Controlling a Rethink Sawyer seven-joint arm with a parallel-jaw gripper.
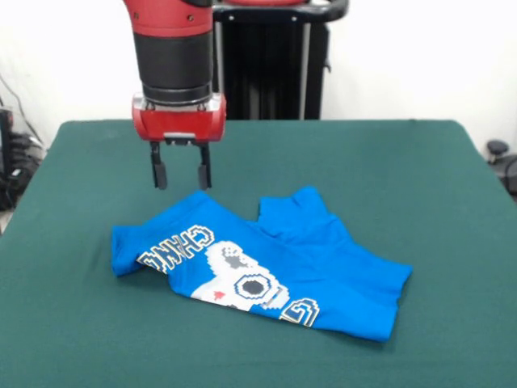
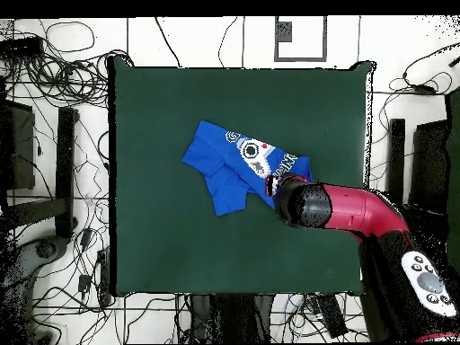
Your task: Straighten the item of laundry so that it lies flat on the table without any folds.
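Gripper (image 1: 181,172) hanging open just above the far edge of the folded T-shirt (image 1: 266,271).
Fingers are spread and hold nothing; the shirt lies crumpled mid-table (image 1: 404,162), graphic up, its long axis running from under the gripper toward the camera's lower right, so the next reach is straight down.

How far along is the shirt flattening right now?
Nothing looks done: the T-shirt lies crumpled and folded over on the table, its graphic partly wrapped. The gripper hangs open above the shirt's far edge, holding nothing. Grasping and spreading it flat remain.
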